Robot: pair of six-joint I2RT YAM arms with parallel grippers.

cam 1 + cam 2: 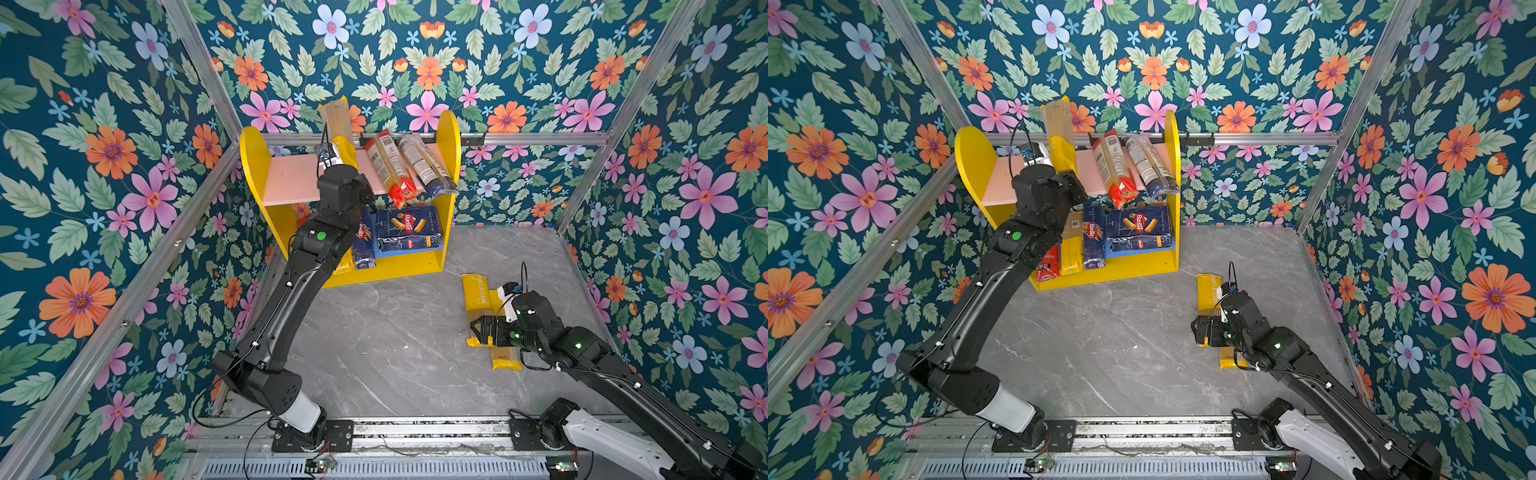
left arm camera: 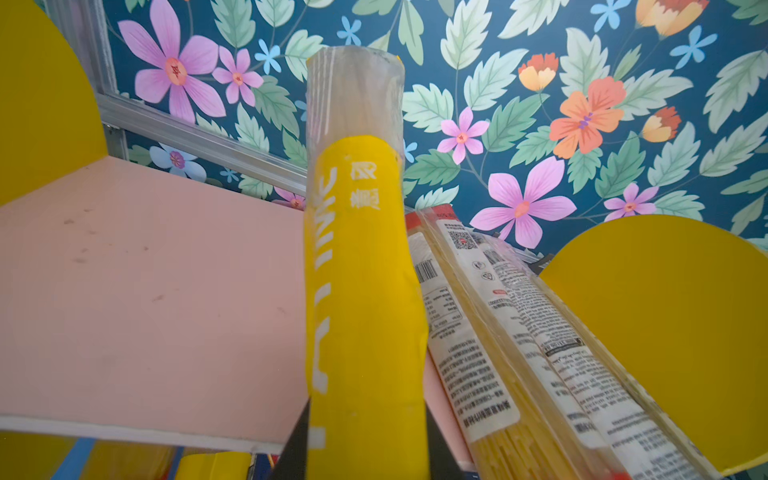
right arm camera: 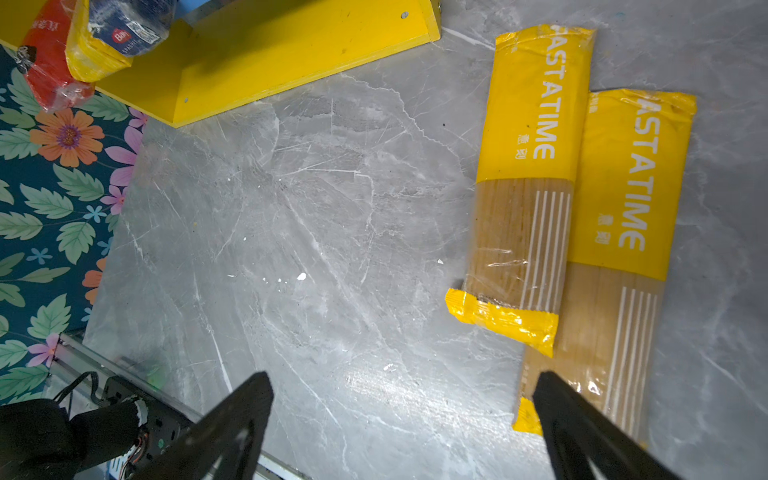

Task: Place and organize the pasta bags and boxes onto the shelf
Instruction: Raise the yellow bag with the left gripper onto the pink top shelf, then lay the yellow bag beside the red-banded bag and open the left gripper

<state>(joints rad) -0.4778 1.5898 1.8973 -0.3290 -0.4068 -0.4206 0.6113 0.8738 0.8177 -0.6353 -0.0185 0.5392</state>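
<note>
The left gripper [image 2: 368,453] gripped a yellow bag [image 2: 361,270] by its end, pink board [image 2: 145,291] beside it; the right gripper [image 3: 401,415] stood wide, two PASTATIME bags [image 3: 528,124] [image 3: 627,187] beside.

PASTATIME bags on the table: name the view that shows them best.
Right wrist view: both PASTATIME bags lie side by side, nearly whole, lettering plain. In both top views the right arm covers their middles. The left wrist view shows neither.

The table [image 3: 332,232] looks like grey marble, smooth and a bit shiny, with fine scratches. The yellow bags [image 3: 536,124] are thin glossy plastic film, partly clear. The shelf [image 3: 257,54] has smooth matt painted boards. The frame bars [image 1: 540,138] are brushed metal.
</note>
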